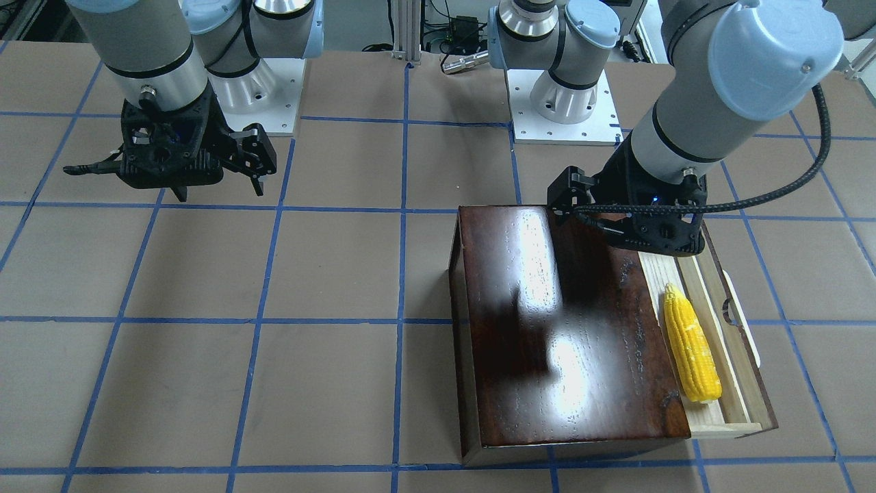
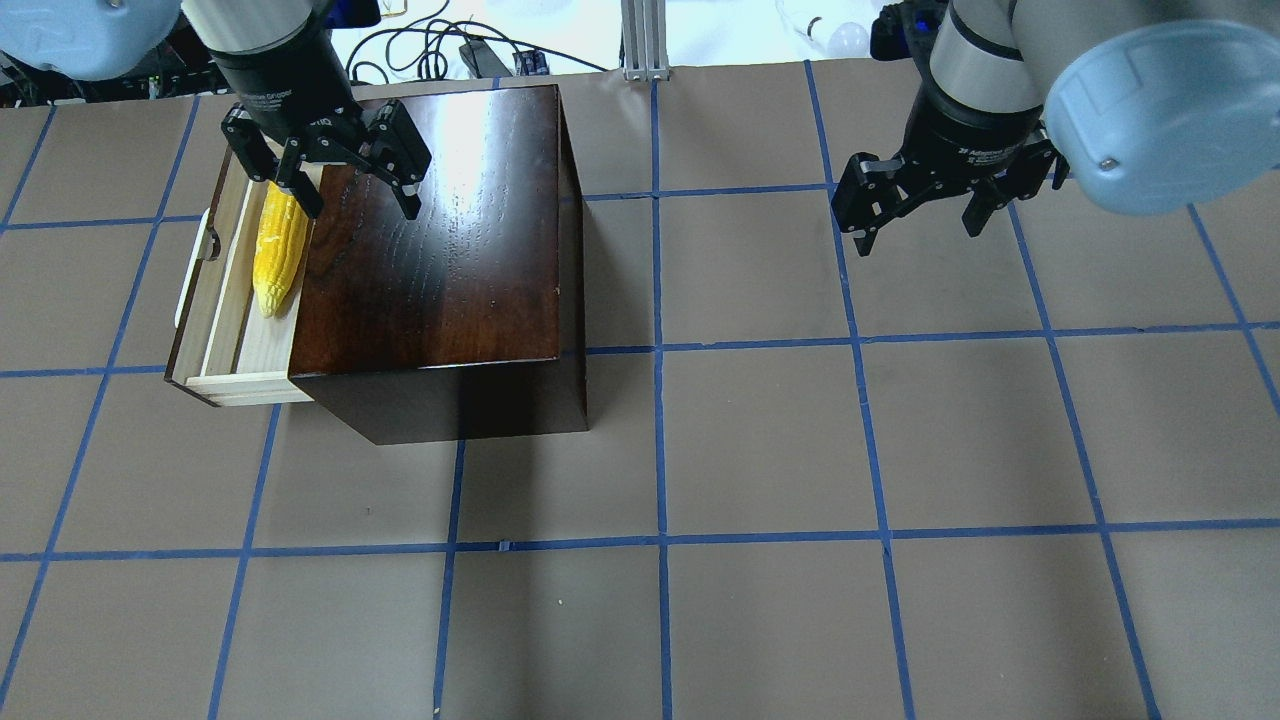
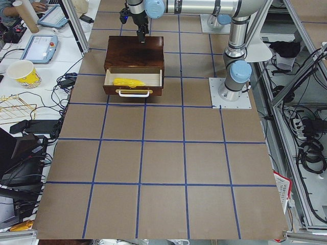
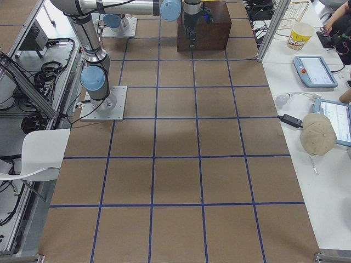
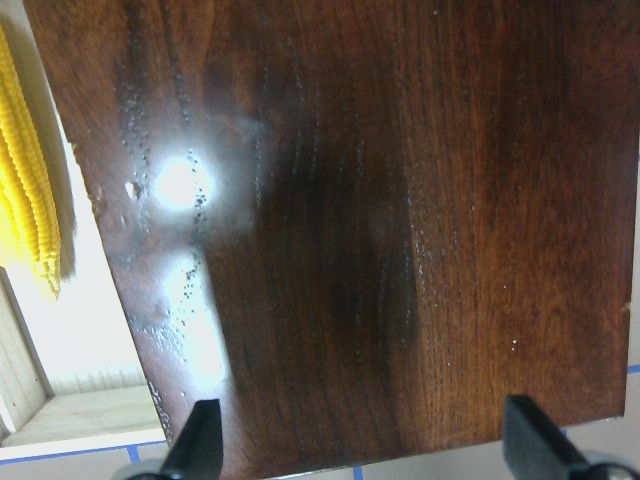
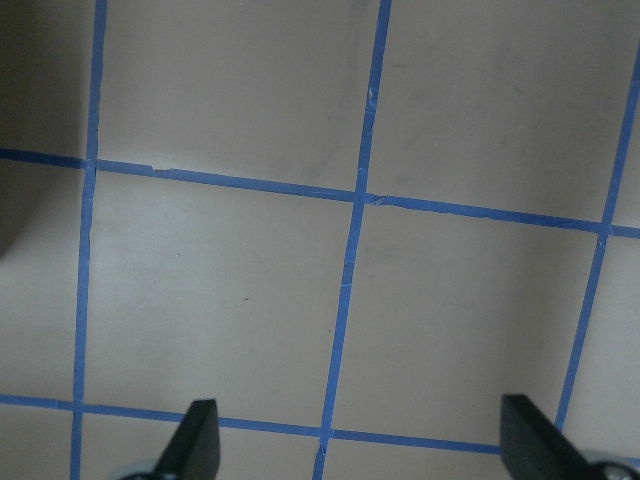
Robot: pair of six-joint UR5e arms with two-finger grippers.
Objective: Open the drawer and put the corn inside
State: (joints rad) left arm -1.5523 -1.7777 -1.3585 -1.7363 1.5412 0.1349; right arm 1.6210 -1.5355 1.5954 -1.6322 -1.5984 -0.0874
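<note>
The worktop (image 2: 760,450) is covered in brown paper and is divided into squares by blue tape lines (image 2: 660,347). An aluminium post (image 2: 640,35) is seen at the worktop's far edge. On a white side table (image 4: 329,192) beside the worktop, a yellow paper cup (image 3: 22,73), a tablet (image 3: 42,47) and a tan cap (image 4: 318,134) are laid. A white chair (image 4: 39,153) is placed at the worktop's opposite side.

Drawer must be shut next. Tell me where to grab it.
Probably best: grip the white handle on the front panel of the drawer, coming from the side away from the box. Its bar stands off the panel, leaving a gap behind it.
</note>
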